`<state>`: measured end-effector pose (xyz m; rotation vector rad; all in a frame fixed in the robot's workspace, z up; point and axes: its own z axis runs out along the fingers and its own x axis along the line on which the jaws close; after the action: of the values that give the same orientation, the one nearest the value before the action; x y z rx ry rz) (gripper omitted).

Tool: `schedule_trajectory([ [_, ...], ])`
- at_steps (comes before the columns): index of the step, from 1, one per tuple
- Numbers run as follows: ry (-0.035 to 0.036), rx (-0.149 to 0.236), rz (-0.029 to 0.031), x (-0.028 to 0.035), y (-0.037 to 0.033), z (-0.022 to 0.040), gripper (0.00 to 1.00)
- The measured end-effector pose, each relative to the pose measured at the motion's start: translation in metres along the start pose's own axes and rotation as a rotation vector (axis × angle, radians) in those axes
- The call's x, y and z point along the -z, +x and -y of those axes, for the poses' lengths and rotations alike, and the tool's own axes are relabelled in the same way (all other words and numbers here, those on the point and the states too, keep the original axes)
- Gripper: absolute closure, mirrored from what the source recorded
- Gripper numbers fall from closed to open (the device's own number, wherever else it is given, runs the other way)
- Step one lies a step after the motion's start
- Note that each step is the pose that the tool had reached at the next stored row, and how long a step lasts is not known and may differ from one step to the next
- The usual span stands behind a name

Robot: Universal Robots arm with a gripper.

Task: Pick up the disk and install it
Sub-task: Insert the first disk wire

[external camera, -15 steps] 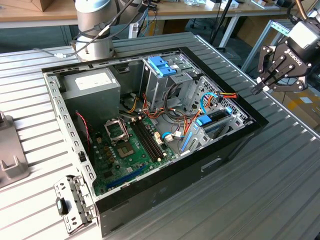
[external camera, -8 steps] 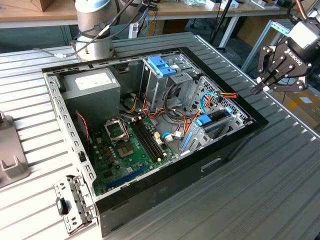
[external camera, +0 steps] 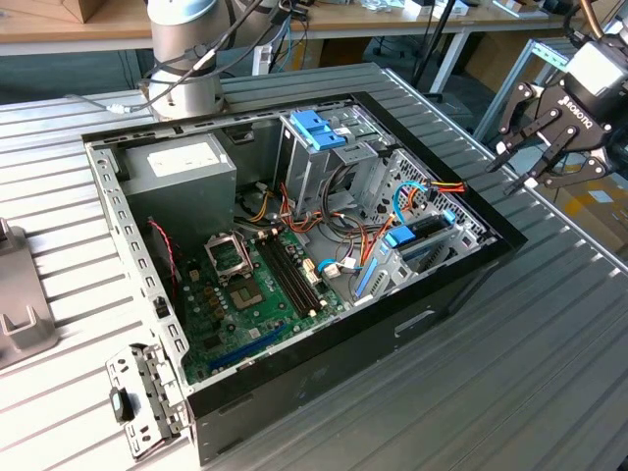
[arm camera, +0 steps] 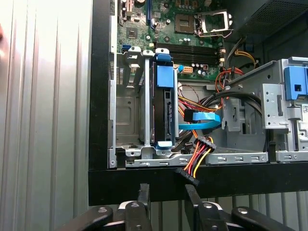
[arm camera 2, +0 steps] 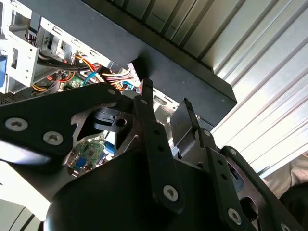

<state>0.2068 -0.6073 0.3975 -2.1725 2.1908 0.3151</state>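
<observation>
Open computer case (external camera: 294,245) lying flat on the ribbed grey counter (external camera: 549,373), motherboard (external camera: 260,285) exposed toward the exterior view's left. Gripper (external camera: 535,147) hovering off the case's corner at the exterior view's right, above the counter and apart from the case, jaws released and spread, grasping nothing. Same black fingers (arm camera: 143,192) visible in the first wrist view just outside the case's dark wall, a gap between them. Disk (arm camera: 163,106) already seated on edge in the metal drive cage (arm camera: 132,110) at the case's right end, dark body flanked by its light blue carrier, blue tabs showing at both ends. In the exterior view, the disk (external camera: 422,238) near the case's right wall, tilted, beside a bundle of red, yellow and black cables (external camera: 446,186). Flat blue data cable (arm camera: 204,120) and the multicoloured power plug (arm camera: 197,161) just beside the disk, whether plugged in cannot be told. Chunkier blue latch (external camera: 316,130) atop the taller grey bay toward the far side. Arm's base (external camera: 186,59) standing on the counter beyond the case. Gripper (arm camera 2: 163,110) also close in the second wrist view, fingers parted over the case's edge.
</observation>
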Motion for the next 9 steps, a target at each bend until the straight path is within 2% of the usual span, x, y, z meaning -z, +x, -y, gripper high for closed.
schedule_trajectory([
  [2,0.0000,0.000,-0.0002,-0.0006,0.0001,-0.0029,0.58],
  [3,0.0000,0.000,-0.0001,-0.0016,0.0002,-0.0071,0.58],
  [5,0.0001,0.000,-0.0001,-0.0027,0.0004,-0.0115,0.58],
  [6,0.0002,0.000,-0.0016,-0.0035,0.0006,-0.0141,0.58],
  [7,0.0004,-0.001,-0.0059,-0.0041,0.0006,-0.0160,0.58],
  [8,0.0008,-0.002,-0.0184,-0.0047,0.0004,-0.0180,0.58],
  [9,0.0014,-0.006,-0.0506,-0.0085,-0.0045,-0.0232,0.58],
])
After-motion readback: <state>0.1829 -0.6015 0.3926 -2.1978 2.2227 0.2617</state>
